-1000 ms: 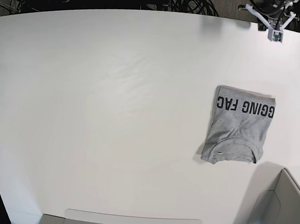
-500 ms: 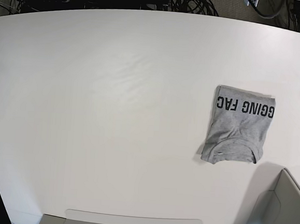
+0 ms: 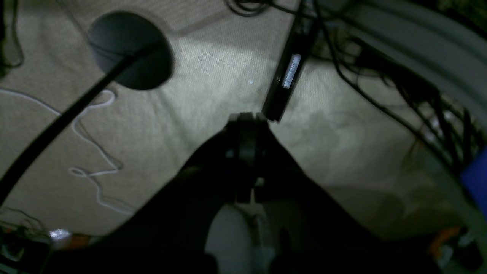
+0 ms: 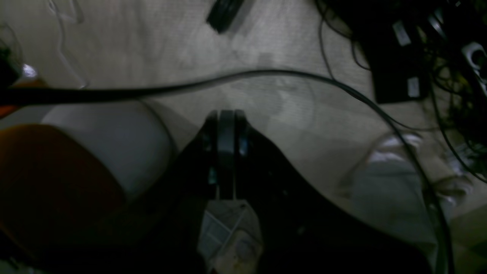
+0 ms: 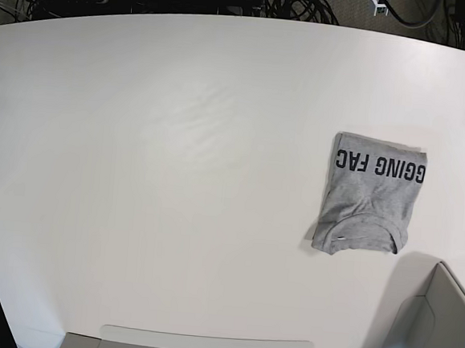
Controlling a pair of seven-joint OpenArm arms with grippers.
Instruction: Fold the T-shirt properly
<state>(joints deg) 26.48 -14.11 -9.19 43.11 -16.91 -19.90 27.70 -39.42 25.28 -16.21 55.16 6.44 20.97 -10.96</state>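
The grey T-shirt (image 5: 369, 198) lies folded into a small rectangle on the right part of the white table (image 5: 179, 137). Black lettering shows along its far edge and the collar faces the near side. Neither gripper touches it. In the left wrist view my left gripper (image 3: 247, 116) is shut on nothing, hanging over carpeted floor off the table. In the right wrist view my right gripper (image 4: 225, 114) is also shut and empty, above floor and cables. In the base view only a small white piece of an arm (image 5: 377, 2) shows at the top edge.
A grey box (image 5: 439, 327) stands at the table's near right corner, and a flat grey edge (image 5: 203, 345) runs along the near side. Cables and power bricks (image 5: 302, 2) lie behind the far edge. A black cable (image 4: 266, 76) crosses the right wrist view.
The arm at the base view's top right has drawn back, mostly out of the picture. The T-shirt has not moved.
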